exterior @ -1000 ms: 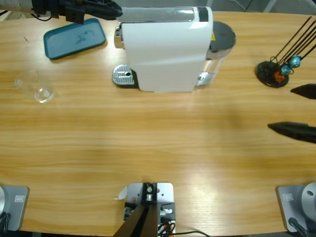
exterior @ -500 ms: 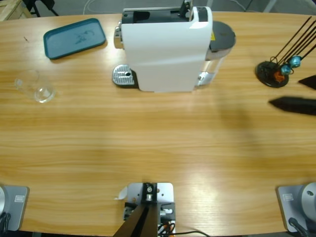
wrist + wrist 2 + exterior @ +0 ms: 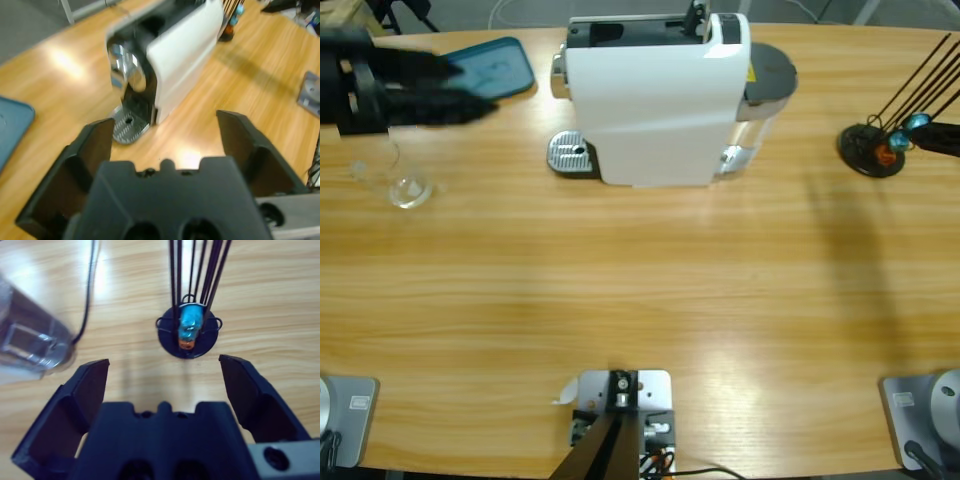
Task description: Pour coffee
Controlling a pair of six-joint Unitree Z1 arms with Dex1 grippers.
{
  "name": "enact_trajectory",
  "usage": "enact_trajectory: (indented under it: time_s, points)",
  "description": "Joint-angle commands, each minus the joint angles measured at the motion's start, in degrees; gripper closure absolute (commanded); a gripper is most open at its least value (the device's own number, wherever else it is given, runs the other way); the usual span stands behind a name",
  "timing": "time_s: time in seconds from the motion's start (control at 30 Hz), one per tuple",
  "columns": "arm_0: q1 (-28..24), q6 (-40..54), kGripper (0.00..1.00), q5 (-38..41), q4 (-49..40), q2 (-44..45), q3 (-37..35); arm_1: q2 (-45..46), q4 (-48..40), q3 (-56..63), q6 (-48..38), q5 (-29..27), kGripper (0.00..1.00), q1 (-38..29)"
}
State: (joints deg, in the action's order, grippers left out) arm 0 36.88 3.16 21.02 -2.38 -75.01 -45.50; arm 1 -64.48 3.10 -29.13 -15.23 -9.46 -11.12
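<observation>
Wooden desk (image 3: 620,290) carrying a white coffee machine (image 3: 655,100) at upper centre, a teal tray (image 3: 505,62) at upper left, and a clear glass (image 3: 395,175) at left; any coffee inside cannot be made out. Left pincer (image 3: 460,90), jaws spread and holding nothing, hovers at upper left above the glass. Right pincer (image 3: 162,375), jaws spread and holding nothing, faces a black wire stand (image 3: 187,332) at the right edge.
</observation>
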Motion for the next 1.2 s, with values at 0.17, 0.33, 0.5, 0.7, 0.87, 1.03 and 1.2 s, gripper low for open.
enact_trajectory:
  time_s: [0.17,0.33,0.5,0.7,0.87,1.03,1.2]
  points:
    - [-0.1,4.3,0.0,-14.5,0.0,0.3,6.6,-13.0,-18.1,7.4,-0.6,1.4,0.197,5.6]
    - [-0.1,5.7,0.0,-15.8,0.8,1.4,7.1,-15.9,-21.1,7.1,-0.6,3.2,0.324,6.8]
    - [-0.1,5.2,0.0,-16.1,0.8,1.8,8.6,-19.0,-22.9,7.1,-0.1,3.4,0.341,7.5]
    - [-0.2,3.9,0.0,-17.2,1.8,1.2,8.7,-15.8,-22.7,7.8,0.8,3.0,0.395,7.7]
    - [-0.2,3.3,0.0,-17.1,1.8,0.5,9.3,-13.3,-21.4,8.2,1.1,3.1,0.391,7.7]
    - [-0.2,3.3,0.0,-17.2,1.8,1.0,9.8,-13.7,-21.1,8.3,1.4,3.2,0.393,7.7]
    - [-0.2,3.2,0.0,-17.2,1.9,0.7,9.9,-13.5,-21.0,8.6,2.1,3.1,0.509,7.7]
